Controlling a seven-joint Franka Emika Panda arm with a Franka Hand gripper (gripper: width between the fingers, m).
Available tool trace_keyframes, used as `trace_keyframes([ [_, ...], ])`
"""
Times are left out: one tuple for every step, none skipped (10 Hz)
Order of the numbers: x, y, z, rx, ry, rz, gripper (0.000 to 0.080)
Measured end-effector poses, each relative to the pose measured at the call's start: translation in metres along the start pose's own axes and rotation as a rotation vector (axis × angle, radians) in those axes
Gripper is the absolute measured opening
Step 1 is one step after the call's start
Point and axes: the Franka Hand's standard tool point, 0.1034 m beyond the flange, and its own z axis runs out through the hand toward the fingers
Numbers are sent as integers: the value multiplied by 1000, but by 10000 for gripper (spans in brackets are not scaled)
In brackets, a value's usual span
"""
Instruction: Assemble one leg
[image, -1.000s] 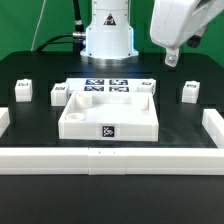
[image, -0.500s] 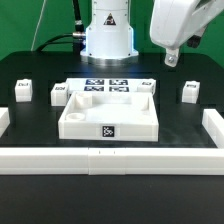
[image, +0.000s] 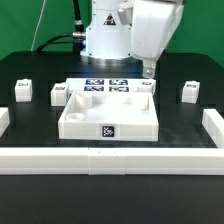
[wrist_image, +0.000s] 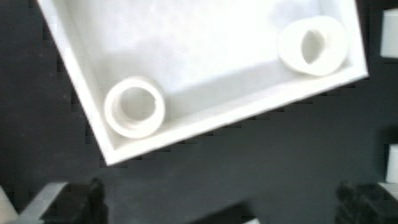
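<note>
Small white legs stand on the black table: two at the exterior view's left (image: 22, 91) (image: 58, 93) and one at the right (image: 188, 92). A further one (image: 151, 88) sits just behind the white tray-shaped part (image: 108, 128). My gripper (image: 148, 69) hangs above the tray's far right corner, over that leg and clear of it. In the wrist view the gripper (wrist_image: 222, 205) is open and empty, with a dark finger (wrist_image: 71, 200) at each side. The tray's corner (wrist_image: 196, 60) with two round sockets lies below it.
The marker board (image: 105, 86) lies behind the tray. Long white rails border the table at the front (image: 110, 158), left (image: 4, 120) and right (image: 213, 125). The robot base (image: 107, 35) stands at the back.
The arm has swung from the upper right towards the exterior view's left and lower, now over the tray's far right corner. The parts have not moved.
</note>
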Motion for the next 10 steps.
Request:
trace_keyframes([
  [-14, 0, 4, -16, 11, -86, 650],
  [-27, -1, 7, -20, 15, -98, 650],
  [-25, -1, 7, -19, 14, -73, 650],
  [-25, -1, 7, -18, 14, -74, 650],
  [-26, -1, 8, -17, 14, -72, 650],
  [-26, -2, 8, -17, 14, -72, 650],
  [-26, -2, 9, -21, 16, -83, 650],
  [-32, -7, 19, -47, 30, -141, 650],
  [-38, -20, 31, -77, 43, -189, 650],
  [-42, -31, 42, -76, 46, -195, 650],
])
